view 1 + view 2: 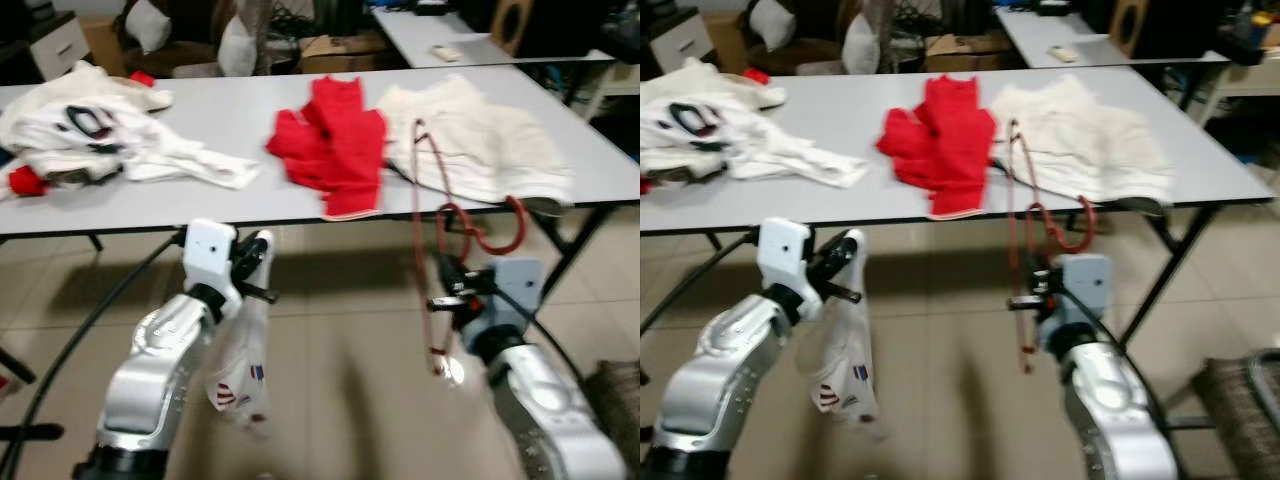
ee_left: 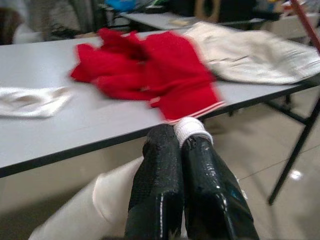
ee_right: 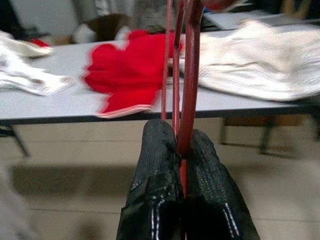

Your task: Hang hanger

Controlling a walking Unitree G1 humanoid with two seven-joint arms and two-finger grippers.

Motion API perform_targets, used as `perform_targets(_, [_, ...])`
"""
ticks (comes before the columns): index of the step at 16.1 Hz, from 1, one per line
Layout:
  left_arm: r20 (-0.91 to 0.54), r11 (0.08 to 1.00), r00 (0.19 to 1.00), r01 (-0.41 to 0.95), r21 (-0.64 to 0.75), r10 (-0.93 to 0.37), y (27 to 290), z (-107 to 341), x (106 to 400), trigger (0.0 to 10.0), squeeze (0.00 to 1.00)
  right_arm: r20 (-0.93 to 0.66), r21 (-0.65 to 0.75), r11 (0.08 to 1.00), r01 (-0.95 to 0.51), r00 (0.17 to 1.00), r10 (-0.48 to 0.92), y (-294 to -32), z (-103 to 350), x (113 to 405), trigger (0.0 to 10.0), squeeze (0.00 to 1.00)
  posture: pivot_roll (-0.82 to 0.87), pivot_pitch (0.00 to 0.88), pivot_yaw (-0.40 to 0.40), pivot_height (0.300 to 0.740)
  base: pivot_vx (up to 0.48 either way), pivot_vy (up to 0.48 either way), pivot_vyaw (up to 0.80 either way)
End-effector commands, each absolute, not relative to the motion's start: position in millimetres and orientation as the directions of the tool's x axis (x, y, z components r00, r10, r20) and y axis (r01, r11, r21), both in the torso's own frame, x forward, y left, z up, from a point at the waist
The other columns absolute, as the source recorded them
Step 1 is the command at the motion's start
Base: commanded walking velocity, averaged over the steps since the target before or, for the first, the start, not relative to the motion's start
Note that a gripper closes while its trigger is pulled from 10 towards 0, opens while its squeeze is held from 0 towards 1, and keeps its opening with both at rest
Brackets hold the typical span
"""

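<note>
Slippage is the main risk: the red hanger (image 1: 432,230) is pinched by one thin wire between the closed fingers of the right gripper (image 1: 448,297) before the table (image 1: 200,205), while the left gripper (image 1: 258,262) is clamped on a white garment (image 1: 238,375).

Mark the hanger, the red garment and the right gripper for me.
hanger (image 1: 418,180), left eye view, on its long red side.
red garment (image 1: 340,140), left eye view, middle of the cloth.
right gripper (image 3: 180,145), right wrist view, between the fingertips clamping the hanger.
</note>
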State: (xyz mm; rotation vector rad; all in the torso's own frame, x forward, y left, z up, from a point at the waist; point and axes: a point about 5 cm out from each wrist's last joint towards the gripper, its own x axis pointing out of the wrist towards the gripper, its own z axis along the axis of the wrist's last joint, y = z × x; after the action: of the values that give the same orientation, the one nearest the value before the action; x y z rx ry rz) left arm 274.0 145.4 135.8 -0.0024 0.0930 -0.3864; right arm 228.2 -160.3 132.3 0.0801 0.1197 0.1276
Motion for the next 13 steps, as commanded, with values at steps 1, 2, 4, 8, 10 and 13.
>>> perform_targets(1, [-0.055, 0.932, 0.931, 0.362, 0.006, -0.361, 147, 144, 277, 10.0, 0.00, -0.098, 0.090, 0.989, -0.121, 0.987, 0.130, -161, 135, 231, 10.0, 0.00, -0.12, 0.000, 0.044, 0.740, 0.000, -0.480, 0.00])
perform_targets(2, [-0.055, 0.934, 0.932, 0.358, 0.004, -0.357, 147, 144, 277, 10.0, 0.00, -0.097, 0.086, 0.989, -0.122, 0.987, 0.130, -162, 135, 231, 10.0, 0.00, -0.12, 0.000, 0.043, 0.740, 0.000, -0.480, 0.00])
perform_targets(4, [-0.053, 0.941, 0.940, 0.339, -0.005, -0.338, 148, 144, 279, 10.0, 0.00, -0.090, 0.077, 0.988, -0.133, 0.986, 0.140, -163, 138, 234, 10.0, 0.00, -0.13, 0.000, 0.046, 0.740, 0.000, -0.480, 0.00])
perform_targets(8, [-0.046, 0.952, 0.951, 0.305, -0.013, -0.306, 146, 145, 281, 10.0, 0.00, -0.101, 0.069, 0.988, -0.140, 0.984, 0.147, -167, 138, 236, 10.0, 0.00, -0.12, 0.000, 0.030, 0.740, 0.000, -0.120, 0.00])
perform_targets(10, [-0.042, 0.951, 0.950, 0.310, -0.018, -0.311, 145, 146, 283, 10.0, 0.00, -0.109, 0.059, 0.984, -0.166, 0.979, 0.172, -166, 138, 238, 10.0, 0.00, -0.12, 0.000, 0.022, 0.740, 0.000, 0.000, 0.00])
perform_targets(13, [-0.005, 0.938, 0.939, 0.345, -0.043, -0.345, 143, 152, 287, 10.0, 0.00, -0.107, 0.029, 0.980, -0.199, 0.974, 0.201, -167, 142, 241, 10.0, 0.00, -0.13, 0.000, 0.023, 0.740, 0.000, 0.000, -0.27])
